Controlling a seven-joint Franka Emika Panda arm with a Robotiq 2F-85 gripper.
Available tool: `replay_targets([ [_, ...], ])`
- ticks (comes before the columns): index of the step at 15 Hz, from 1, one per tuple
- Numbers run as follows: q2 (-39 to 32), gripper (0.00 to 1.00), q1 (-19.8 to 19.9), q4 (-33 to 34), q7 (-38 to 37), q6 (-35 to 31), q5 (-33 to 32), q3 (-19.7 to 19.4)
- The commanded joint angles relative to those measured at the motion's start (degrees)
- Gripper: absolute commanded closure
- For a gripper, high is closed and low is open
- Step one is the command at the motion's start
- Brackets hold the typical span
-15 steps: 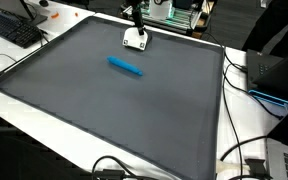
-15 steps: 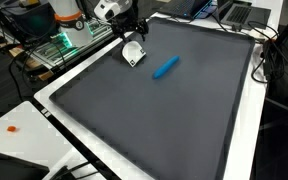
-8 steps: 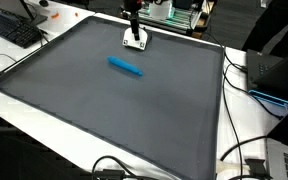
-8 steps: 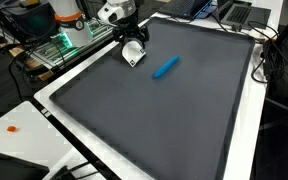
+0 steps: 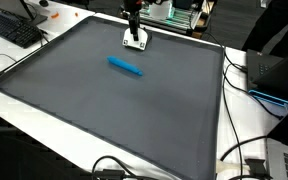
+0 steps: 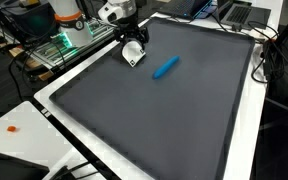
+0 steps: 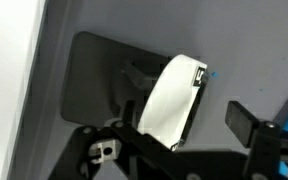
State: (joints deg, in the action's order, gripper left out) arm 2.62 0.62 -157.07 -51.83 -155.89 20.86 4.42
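Observation:
A small white object lies on the dark grey mat near its far edge; it also shows in an exterior view. My gripper hangs low right over it. In the wrist view the white object sits tilted between my fingers. The dark finger on the right stands clear of it with a gap. The jaws look open. A blue bar lies flat on the mat a short way from the white object.
The mat has a dark grey border. A keyboard lies off one corner. Cables and a laptop lie beside the mat. Green-lit equipment stands behind the arm. A small orange item rests on the white table.
My gripper has come down from above the white object to just over and around it. The white object and the blue bar have not moved.

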Motion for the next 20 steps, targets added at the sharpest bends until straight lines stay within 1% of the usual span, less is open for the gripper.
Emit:
replay_targets([
  [1, 0.3, 0.39, -0.7, -0.6, -3.3, -1.3, -1.6, -0.5],
  [6, 0.5, 0.78, -0.6, -0.7, -5.0, -2.0, -1.7, -0.6],
  [9, 0.9, 0.99, -0.6, -0.5, -5.9, -2.8, -0.8, -0.7],
  [10, 1.1, 1.0, -0.6, -0.4, -6.2, -3.0, -0.4, -0.8],
  [14, 1.8, 0.99, -0.3, 0.4, -9.2, -3.2, 0.5, -1.3],
  [16, 2.8, 0.99, -0.3, 0.8, -9.2, -2.2, 1.1, -1.7],
  [17, 3.8, 0.99, -0.5, 1.1, -7.3, -1.3, 1.8, -1.9],
  [18, 4.3, 0.99, -0.4, 1.1, -7.1, -1.2, 1.0, -2.0],
  [19, 5.3, 0.99, 0.4, 1.5, -7.0, 0.7, -3.1, -2.1],
  [20, 6.0, 0.99, 0.2, 2.1, -5.0, 2.6, -3.0, -2.3],
])
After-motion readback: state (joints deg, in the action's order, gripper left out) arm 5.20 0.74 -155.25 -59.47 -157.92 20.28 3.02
